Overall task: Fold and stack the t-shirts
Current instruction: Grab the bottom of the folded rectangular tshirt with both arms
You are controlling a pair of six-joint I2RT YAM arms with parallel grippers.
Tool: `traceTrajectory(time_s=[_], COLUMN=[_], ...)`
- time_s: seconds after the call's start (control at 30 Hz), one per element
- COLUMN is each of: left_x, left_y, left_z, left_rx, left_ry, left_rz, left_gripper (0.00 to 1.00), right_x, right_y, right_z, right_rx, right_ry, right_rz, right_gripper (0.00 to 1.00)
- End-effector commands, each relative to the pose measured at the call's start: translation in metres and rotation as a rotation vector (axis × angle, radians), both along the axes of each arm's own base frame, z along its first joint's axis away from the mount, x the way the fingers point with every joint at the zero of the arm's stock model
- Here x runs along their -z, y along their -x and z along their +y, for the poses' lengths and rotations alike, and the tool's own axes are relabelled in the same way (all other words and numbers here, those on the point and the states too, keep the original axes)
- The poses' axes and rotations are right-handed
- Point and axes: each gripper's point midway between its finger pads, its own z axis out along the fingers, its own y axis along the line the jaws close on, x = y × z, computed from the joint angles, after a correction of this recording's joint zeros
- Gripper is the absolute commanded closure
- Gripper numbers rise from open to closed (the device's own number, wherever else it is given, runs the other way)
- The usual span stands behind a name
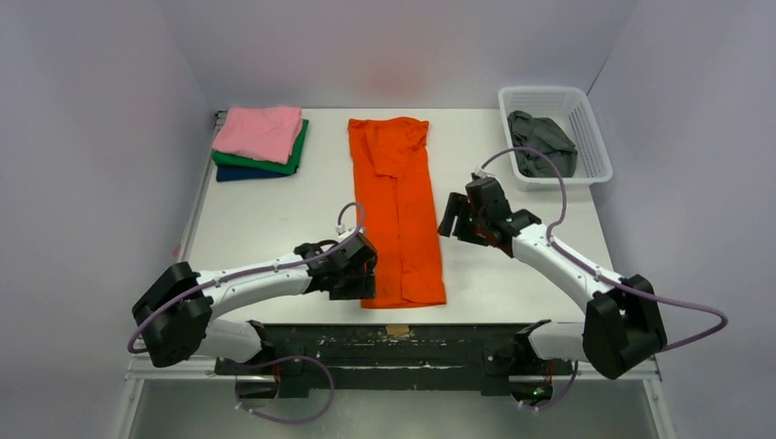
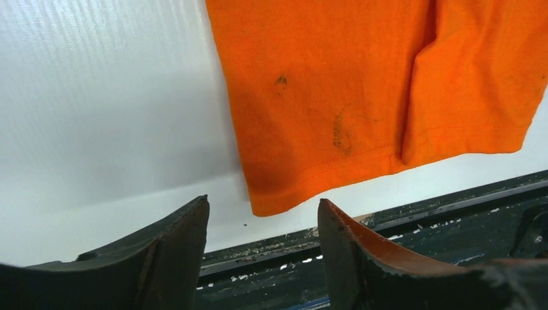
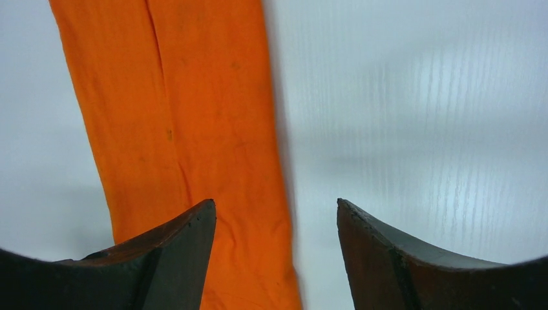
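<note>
An orange t-shirt (image 1: 395,206) lies folded into a long narrow strip down the middle of the table, collar end at the far side. Its near hem shows in the left wrist view (image 2: 362,90) and its side edge in the right wrist view (image 3: 194,129). My left gripper (image 1: 359,274) is open and empty at the shirt's near left corner. My right gripper (image 1: 455,219) is open and empty just right of the shirt's middle. A stack of folded pink (image 1: 260,132), green (image 1: 295,157) and navy (image 1: 240,174) t-shirts sits at the far left. A dark grey t-shirt (image 1: 542,143) lies crumpled in the basket.
The white lattice basket (image 1: 586,119) stands at the far right corner of the table. The table's black front rail (image 1: 393,343) runs just below the shirt's hem. Grey walls close in the table on three sides.
</note>
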Motion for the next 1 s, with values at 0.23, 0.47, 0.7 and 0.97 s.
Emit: traceTrajectory(time_s=[0.23, 0.47, 0.7, 0.97], left_x=[0.035, 0.035, 0.035, 0.028], left_y=[0.005, 0.010, 0.015, 0.018], left_z=[-0.007, -0.001, -0.005, -0.006], left_rx=[-0.009, -0.032, -0.013, -0.012], left_ry=[-0.009, 0.005, 0.038, 0.073], left_rz=[0.077, 0.078, 0.089, 0.074], left_gripper=[0.81, 1.00, 1.00, 1.00], right_x=[0.050, 0.068, 0.079, 0.076], right_y=[0.088, 0.139, 0.162, 0.157], right_z=[0.008, 0.019, 0.029, 0.035], right_rx=[-0.189, -0.299, -0.368, -0.394], right_ry=[-0.033, -0.128, -0.194, -0.203], right_rz=[0.215, 0.351, 0.432, 0.380], right_gripper=[0.39, 0.45, 0.54, 1.00])
